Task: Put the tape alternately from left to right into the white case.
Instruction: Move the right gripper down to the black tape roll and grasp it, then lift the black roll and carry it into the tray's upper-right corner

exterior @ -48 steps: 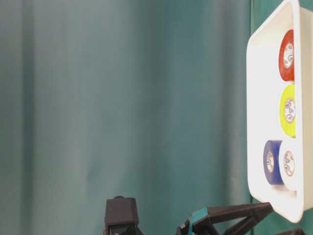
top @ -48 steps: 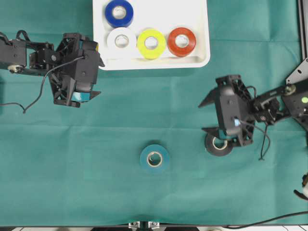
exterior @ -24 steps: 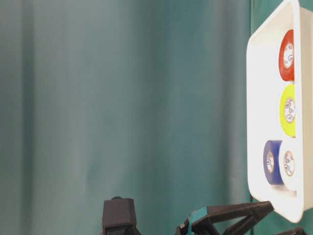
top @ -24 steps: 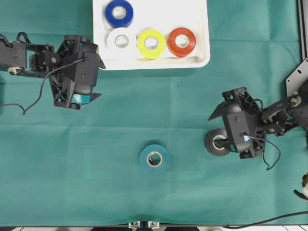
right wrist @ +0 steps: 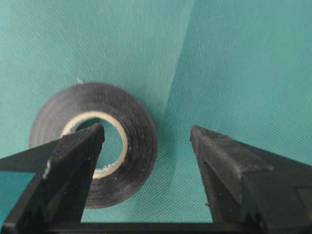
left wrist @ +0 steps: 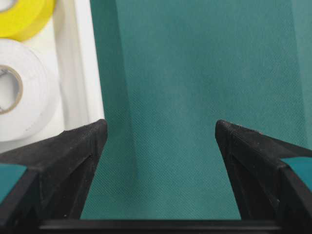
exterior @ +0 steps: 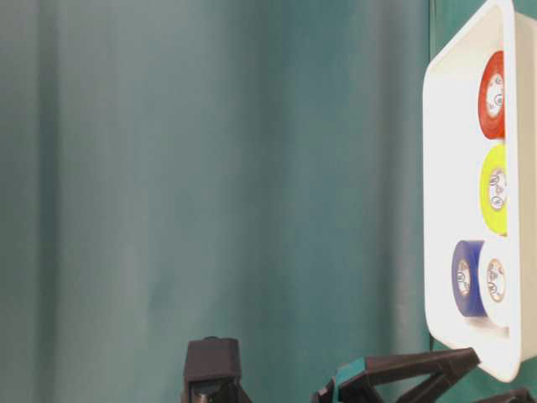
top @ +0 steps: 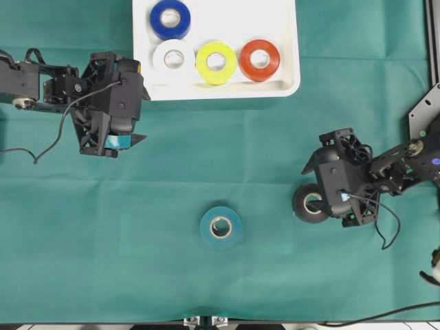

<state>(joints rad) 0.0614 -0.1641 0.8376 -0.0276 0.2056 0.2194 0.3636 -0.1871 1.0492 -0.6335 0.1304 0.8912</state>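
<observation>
Tape rolls — blue [top: 170, 18], white [top: 174, 58], yellow [top: 216, 62] and red [top: 259, 60] — lie in the case [top: 289, 41]; teal [top: 221, 226] and black [top: 311, 203] wait on the cloth [top: 137, 261]. Over the last second the right gripper [right wrist: 146, 141], jaws spread, has swung down onto the black roll, one finger over its core — a grasp looks close. The left gripper [left wrist: 158, 134] hangs released beside the case.

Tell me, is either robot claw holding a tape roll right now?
No, nothing is held. The right gripper is open, straddling one side of the black roll. The left gripper is open over bare cloth.
</observation>
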